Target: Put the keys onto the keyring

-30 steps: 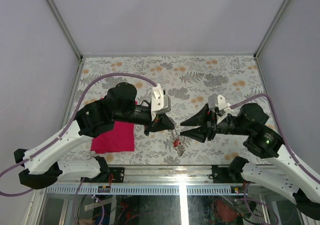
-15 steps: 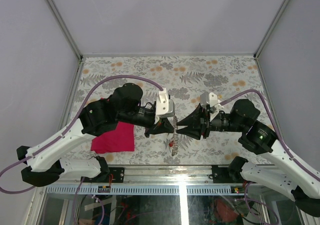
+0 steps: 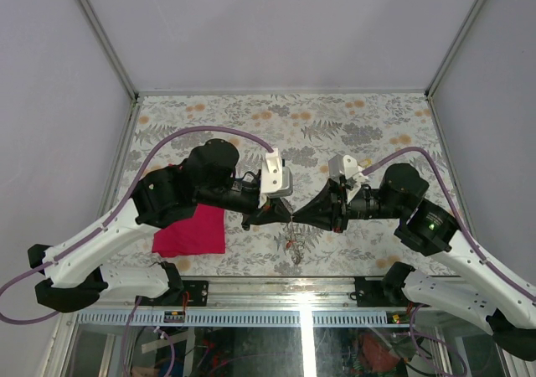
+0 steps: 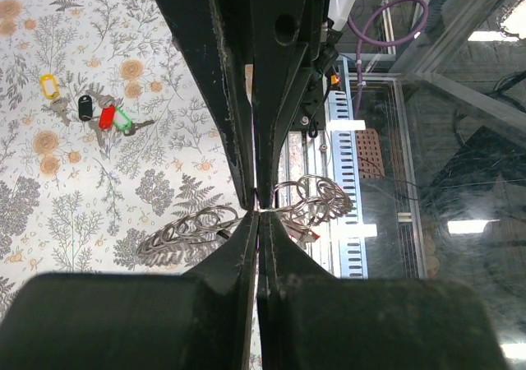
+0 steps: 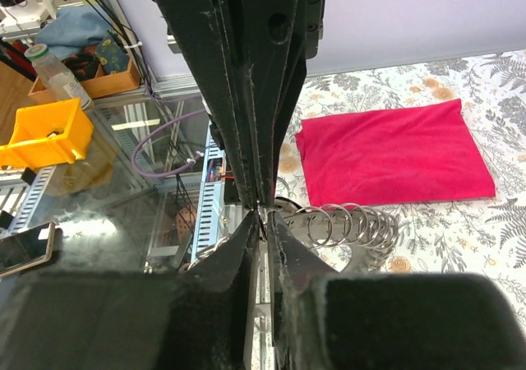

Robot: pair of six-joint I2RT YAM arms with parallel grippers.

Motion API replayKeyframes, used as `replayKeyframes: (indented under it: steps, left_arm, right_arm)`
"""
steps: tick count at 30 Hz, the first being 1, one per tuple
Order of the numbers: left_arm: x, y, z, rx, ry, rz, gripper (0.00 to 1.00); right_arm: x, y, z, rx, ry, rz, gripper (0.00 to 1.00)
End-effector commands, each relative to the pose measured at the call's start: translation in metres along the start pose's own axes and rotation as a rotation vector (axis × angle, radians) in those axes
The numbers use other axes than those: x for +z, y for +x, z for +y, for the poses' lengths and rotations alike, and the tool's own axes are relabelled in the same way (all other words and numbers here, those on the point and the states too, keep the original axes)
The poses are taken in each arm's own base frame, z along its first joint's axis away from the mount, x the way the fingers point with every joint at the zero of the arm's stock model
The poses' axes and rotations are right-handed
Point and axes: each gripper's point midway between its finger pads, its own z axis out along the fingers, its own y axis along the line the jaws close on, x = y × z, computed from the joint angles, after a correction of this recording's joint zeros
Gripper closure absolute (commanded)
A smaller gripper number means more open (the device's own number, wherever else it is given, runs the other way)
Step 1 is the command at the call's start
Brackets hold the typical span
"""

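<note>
The keyring, a chain of small silver rings with a red bit on it, hangs above the table between both grippers. My left gripper is shut on its wire, and loops spread to either side of the tips. My right gripper meets it tip to tip, its jaws closed to a thin slit on the same wire, with coils just beside them. The keys, with yellow, black, red and green heads, lie loose on the floral table. The arms hide them in the top view.
A magenta cloth lies flat under the left arm. The table's near edge with its metal rail runs just below the hanging ring. A yellow bin stands off the table.
My right gripper has slid left up to the left gripper's tip, and its jaws have gone from wide apart to nearly together. The left gripper has stayed almost in place with the keyring.
</note>
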Motion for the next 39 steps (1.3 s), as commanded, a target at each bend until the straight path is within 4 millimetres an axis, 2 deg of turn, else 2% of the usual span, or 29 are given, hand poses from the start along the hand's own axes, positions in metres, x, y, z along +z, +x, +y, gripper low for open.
replayKeyframes:
  steps: [1, 5, 7, 12, 17, 25, 36, 39]
  left_arm:
    - [-0.009, -0.024, -0.004, 0.056, -0.001, -0.07, 1.0]
    - [-0.01, -0.026, -0.004, 0.059, -0.01, -0.075, 1.0]
    - [-0.012, -0.028, -0.004, 0.062, -0.013, -0.085, 0.99]
    - [-0.019, -0.035, -0.008, 0.084, -0.023, -0.157, 0.79]
    - [-0.027, -0.041, -0.016, 0.11, -0.019, -0.251, 0.69]
    - [-0.037, -0.055, -0.019, 0.126, -0.05, -0.415, 0.62]
    - [-0.044, -0.067, -0.014, 0.09, -0.097, -0.55, 0.54]
    - [-0.047, -0.067, -0.012, 0.086, -0.115, -0.571, 0.48]
  right_arm:
    - [0.001, -0.028, 0.007, -0.062, -0.035, -0.072, 0.9]
    - [0.001, -0.028, 0.008, -0.064, -0.041, -0.074, 1.0]
    - [0.0, -0.03, 0.009, -0.073, -0.039, -0.083, 1.0]
    - [-0.007, -0.046, 0.012, -0.11, -0.018, -0.156, 1.0]
    - [-0.013, -0.058, 0.023, -0.134, -0.047, -0.2, 1.0]
    - [-0.019, -0.068, 0.033, -0.146, -0.072, -0.23, 1.0]
    - [-0.023, -0.087, 0.024, -0.132, -0.001, -0.376, 1.0]
    - [-0.022, -0.088, 0.023, -0.125, -0.001, -0.386, 1.0]
